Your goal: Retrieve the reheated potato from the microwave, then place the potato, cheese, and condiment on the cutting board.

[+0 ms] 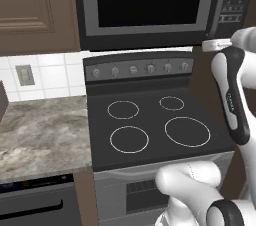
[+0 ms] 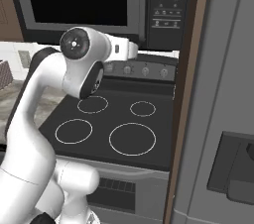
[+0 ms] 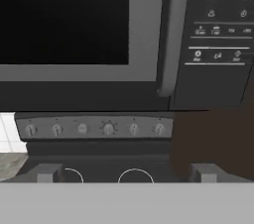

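The microwave (image 1: 150,0) hangs above the stove with its dark glass door shut, and it is also in the right base view (image 2: 84,0). In the hand view its grey bar handle (image 3: 171,34) runs down between the window and the button panel (image 3: 218,34). My gripper (image 3: 126,174) is open and holds nothing. It faces the microwave's lower front from a short distance, above the stove's knob row. The hand sits below the microwave's right end (image 1: 220,45). The potato, cheese, condiment and cutting board are out of view.
A black stovetop (image 1: 150,125) with ring burners lies under the arm, with a knob row (image 1: 140,69) at its back. A marbled counter (image 1: 40,130) extends to the left. A tall grey fridge (image 2: 223,119) stands close on the right.
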### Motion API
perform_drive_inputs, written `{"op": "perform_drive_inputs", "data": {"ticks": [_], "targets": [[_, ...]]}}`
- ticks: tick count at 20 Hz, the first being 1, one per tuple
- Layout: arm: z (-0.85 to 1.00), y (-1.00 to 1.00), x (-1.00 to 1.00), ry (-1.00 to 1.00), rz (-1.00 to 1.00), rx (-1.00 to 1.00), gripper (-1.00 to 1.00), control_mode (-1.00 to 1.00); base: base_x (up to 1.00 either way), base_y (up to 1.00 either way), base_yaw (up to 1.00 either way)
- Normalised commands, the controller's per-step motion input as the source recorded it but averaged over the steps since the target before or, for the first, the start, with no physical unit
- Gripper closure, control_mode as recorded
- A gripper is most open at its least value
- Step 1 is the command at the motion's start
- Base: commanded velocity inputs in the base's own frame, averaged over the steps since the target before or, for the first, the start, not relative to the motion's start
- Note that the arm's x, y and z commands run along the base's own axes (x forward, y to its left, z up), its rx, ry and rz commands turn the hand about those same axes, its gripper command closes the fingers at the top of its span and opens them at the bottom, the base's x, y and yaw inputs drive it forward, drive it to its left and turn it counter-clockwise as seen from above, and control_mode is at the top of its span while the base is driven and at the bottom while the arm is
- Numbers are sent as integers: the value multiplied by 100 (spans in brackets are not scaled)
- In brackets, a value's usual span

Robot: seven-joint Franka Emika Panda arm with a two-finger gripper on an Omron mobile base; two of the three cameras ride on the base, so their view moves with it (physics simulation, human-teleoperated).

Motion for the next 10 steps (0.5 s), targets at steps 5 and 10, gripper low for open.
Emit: {"op": "perform_drive_inputs", "data": {"ticks": [5, 10], "targets": [[47, -36, 2, 0, -5, 0, -100, -100, 0, 0, 0], [28, -30, 17, 0, 0, 0, -100, -100, 0, 0, 0]]}}
